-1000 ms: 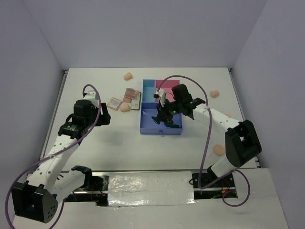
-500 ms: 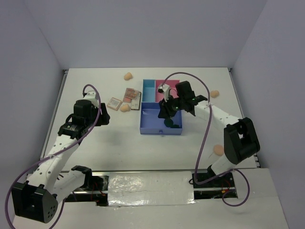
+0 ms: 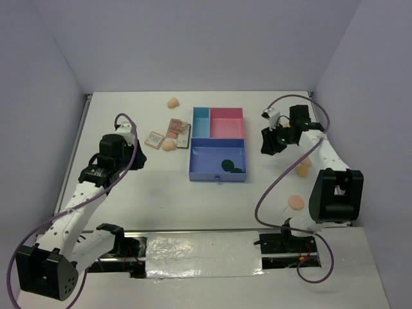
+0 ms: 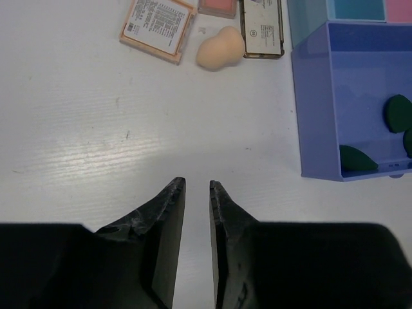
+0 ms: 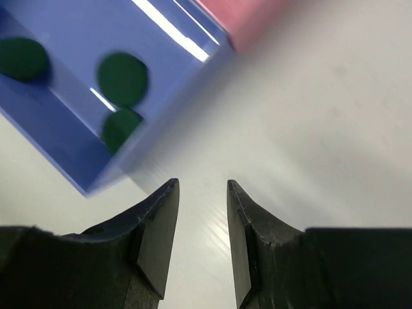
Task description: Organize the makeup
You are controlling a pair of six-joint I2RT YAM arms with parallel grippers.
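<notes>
The makeup lies loose on the white table. Four small palettes (image 3: 154,140) (image 3: 175,129) (image 3: 185,135) and a peach sponge (image 3: 168,145) lie left of the blue-and-pink tray (image 3: 217,177). More peach sponges lie at the back (image 3: 172,102) and at the right (image 3: 302,168) (image 3: 295,203). Dark green discs (image 3: 228,166) lie in the tray's large blue compartment; they also show in the right wrist view (image 5: 122,78). My right gripper (image 3: 267,143) (image 5: 203,182) is open and empty, over bare table right of the tray. My left gripper (image 3: 137,161) (image 4: 197,183) is narrowly open and empty, near a sponge (image 4: 221,48).
The tray's wall (image 4: 315,116) stands right of my left gripper. A table-edge rail (image 3: 82,129) runs along the left side. Purple cables loop over both arms. Grey walls close in the back and sides.
My right gripper has left the tray's blue compartment and swung right, over the table. Green discs stay in the compartment. The left arm has not moved.
</notes>
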